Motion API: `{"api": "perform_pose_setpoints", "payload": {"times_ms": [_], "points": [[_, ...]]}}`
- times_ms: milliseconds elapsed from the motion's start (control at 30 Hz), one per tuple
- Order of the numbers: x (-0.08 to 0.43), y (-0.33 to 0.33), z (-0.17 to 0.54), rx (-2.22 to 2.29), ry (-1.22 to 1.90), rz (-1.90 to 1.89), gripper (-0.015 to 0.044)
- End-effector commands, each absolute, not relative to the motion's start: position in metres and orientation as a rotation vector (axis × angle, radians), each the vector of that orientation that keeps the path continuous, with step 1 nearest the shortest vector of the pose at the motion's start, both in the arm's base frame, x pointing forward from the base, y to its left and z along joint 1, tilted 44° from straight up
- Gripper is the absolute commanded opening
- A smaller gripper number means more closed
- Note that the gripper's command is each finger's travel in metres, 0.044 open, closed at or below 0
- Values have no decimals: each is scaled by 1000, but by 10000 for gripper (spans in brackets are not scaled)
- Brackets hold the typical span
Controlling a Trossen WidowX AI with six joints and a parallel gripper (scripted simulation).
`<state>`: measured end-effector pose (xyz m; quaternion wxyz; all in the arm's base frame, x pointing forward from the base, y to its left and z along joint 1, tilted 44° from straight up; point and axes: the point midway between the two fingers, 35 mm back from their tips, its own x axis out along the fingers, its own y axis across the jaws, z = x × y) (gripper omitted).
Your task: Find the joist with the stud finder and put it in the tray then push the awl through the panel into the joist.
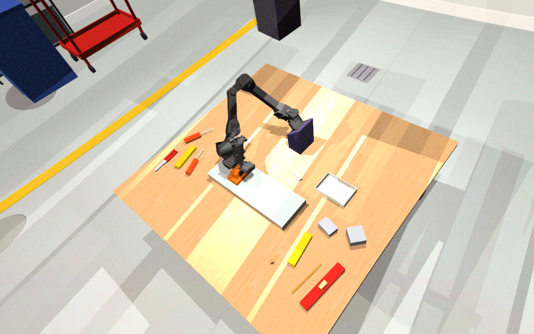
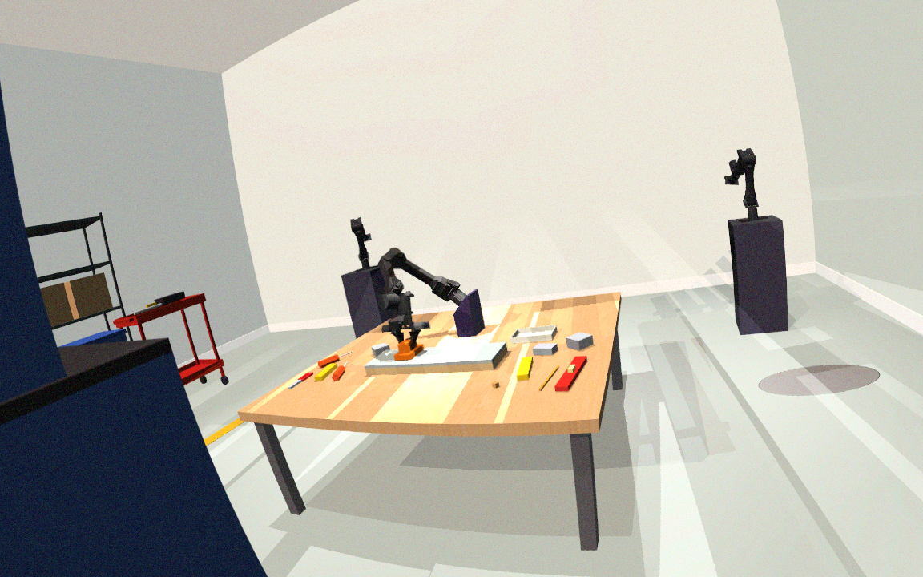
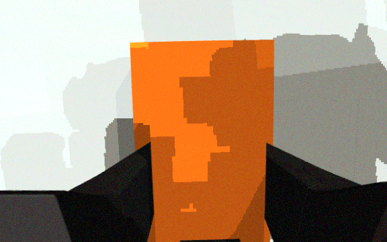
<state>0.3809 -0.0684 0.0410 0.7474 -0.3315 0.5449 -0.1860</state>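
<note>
My gripper is shut on the orange stud finder. It holds the stud finder flat on the left end of the pale floor panel. The white tray stands empty to the right of the panel. Two orange-handled tools with thin metal shafts lie left of the panel; I cannot tell which is the awl. No hole shows in the panel.
A dark box stands at the arm's base. A red-white tool and a yellow bar lie at the left. Two grey blocks, a yellow bar, a thin stick and a red level lie at the front right.
</note>
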Motion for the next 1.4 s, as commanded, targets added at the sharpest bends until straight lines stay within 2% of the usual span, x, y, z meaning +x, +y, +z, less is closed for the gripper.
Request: {"api": "perform_pose_setpoints", "payload": {"times_ms": [0, 1367], "points": [[382, -76, 48, -725, 1192, -410, 0], [389, -137, 109, -727, 1190, -413, 0]]}}
